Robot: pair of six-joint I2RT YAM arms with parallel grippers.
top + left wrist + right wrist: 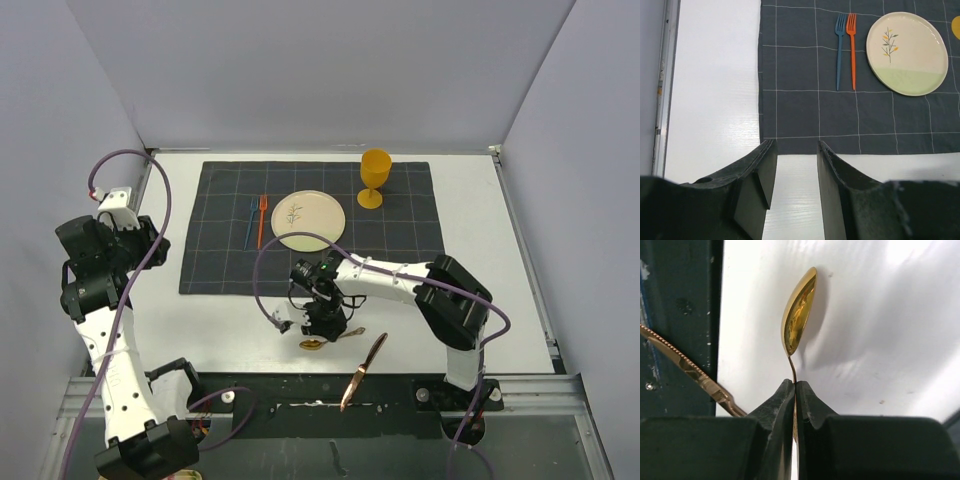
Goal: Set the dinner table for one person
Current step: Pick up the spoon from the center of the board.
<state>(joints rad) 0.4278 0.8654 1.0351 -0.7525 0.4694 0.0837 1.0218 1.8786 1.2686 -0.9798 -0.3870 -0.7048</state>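
On the white dinner table [200, 320] lies a dark grey cloth [400, 240] with a cream plate [308, 220], a blue fork [250, 222], an orange fork [261, 220] and a yellow goblet [374, 176]. My right gripper [322, 322] is shut on the handle of a gold spoon [799, 310], whose bowl [312, 344] sits just above the table near the front edge. A gold knife [364, 371] lies across the front edge; it also shows in the right wrist view [687, 367]. My left gripper [794, 150] is open and empty, high at the left.
A dark metal rail [300, 390] runs along the table's front edge, and a thin rail [662, 85] along the left side. Grey walls enclose the table at the back and sides. Purple cables loop beside both arms.
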